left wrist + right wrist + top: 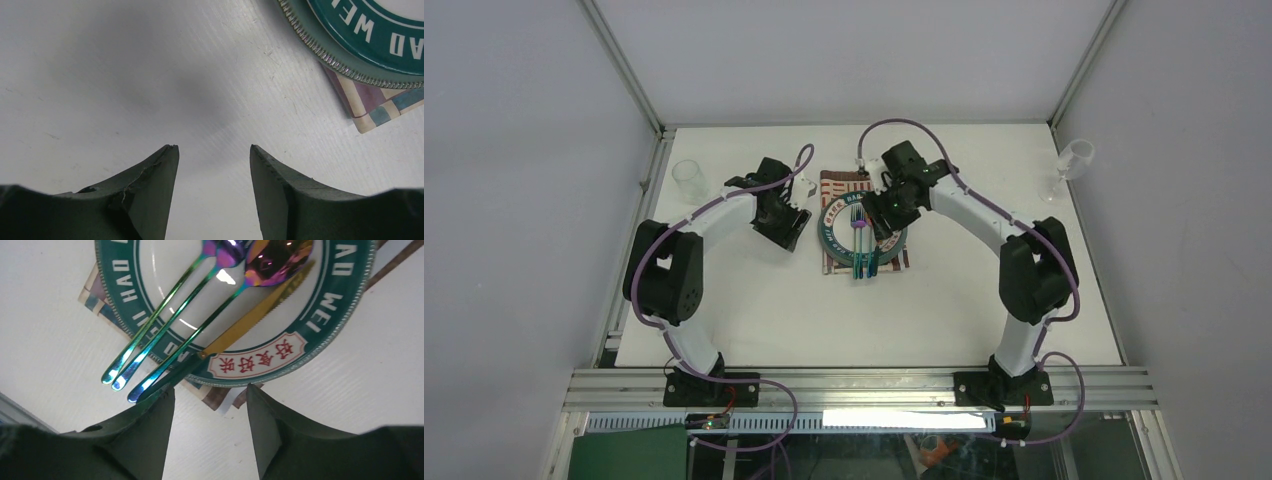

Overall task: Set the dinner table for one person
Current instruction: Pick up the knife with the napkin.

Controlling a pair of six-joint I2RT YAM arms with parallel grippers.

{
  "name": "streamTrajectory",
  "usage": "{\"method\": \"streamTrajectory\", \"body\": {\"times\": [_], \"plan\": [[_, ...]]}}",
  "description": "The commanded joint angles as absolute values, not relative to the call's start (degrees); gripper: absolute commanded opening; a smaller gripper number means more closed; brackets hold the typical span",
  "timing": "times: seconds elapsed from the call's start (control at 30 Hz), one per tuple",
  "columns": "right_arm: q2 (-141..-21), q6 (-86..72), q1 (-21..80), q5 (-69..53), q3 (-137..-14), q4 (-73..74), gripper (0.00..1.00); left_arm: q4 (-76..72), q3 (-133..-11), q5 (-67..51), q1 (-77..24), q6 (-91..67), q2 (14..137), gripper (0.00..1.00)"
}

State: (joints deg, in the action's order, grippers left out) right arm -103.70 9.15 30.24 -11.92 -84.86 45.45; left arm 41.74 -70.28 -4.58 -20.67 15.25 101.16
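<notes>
The dinner table fills the top view, white and rail-edged, with both arms bolted at its near edge. On its far half, about midway between the left and right edges, lies a placemat with a plate on it. A tumbler stands near the far left corner and a wine glass near the far right corner, both well apart from the mat.

The cutlery is bunched on the plate rather than laid out. Its long axes run roughly far to near, with the heads on the plate and the handles overhanging its near rim.

The right gripper hangs over the plate's right side, its jaws parted part way and holding nothing. In its wrist view the knife handle ends just ahead of its left finger. The left gripper hovers just left of the plate over bare table, likewise part open and empty.

The right arm is clearly the nearer to the cutlery. A pick there would likely mean closing across a handle near the plate's near rim, square to that far-to-near axis.
</notes>
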Motion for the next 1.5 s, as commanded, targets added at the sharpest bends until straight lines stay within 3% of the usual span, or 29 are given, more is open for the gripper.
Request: {"method": "streamTrajectory", "body": {"times": [0.0,0.2,0.47,0.5,0.67,0.9,0.97,1.0,1.2,1.4,1.47], "plan": [[-98.68,5.69,32.58,-7.16,-82.68,43.13,0.57,39.9,-70.39,-5.45,-21.14,15.73,97.82,0.57],[-97.83,4.74,36.19,-4.03,-77.92,37.28,0.56,39.81,-70.48,-5.4,-21.18,15.64,98.27,0.57],[-101.75,4.74,39.43,-4.03,-84.27,33.2,0.56,39.8,-70.88,-4.65,-21.15,15.71,100.39,0.57],[-102.49,-8.86,39.4,2.76,-85.98,32.88,0.76,39.81,-70.85,-4.39,-21.2,15.77,100.71,0.57],[-108.11,-21.42,40.59,11.83,-94.12,37.07,0.77,39.77,-70.68,-3.3,-21.18,15.73,102.07,0.57],[-109.4,-26.65,41.93,14.94,-91.44,35.72,0.79,38.32,-69.34,-1.69,-21.17,16.24,102.58,0.57],[-108.9,-35.51,43.54,21.61,-91.64,36.87,0.98,38.32,-69.56,-1.36,-21.18,16.16,103.14,0.56],[-108.63,-36.8,44.53,23.5,-91.69,37.73,0.99,38.15,-69.51,-1.24,-21.14,16.24,103.34,0.56],[-103.56,-32.29,45.31,27.81,-86.19,33.62,1.0,37.82,-69.26,-0.14,-21.03,16.2,103.44,0.56],[-99.54,-12.63,43.06,38.49,-84.14,23.82,1.0,36.39,-69.14,-0.15,-20.94,15.45,100.9,0.56],[-98.85,-11.77,41.07,36.04,-83.61,23.15,0.99,34.54,-68.86,0.22,-20.89,14.53,99.91,0.56]]}}
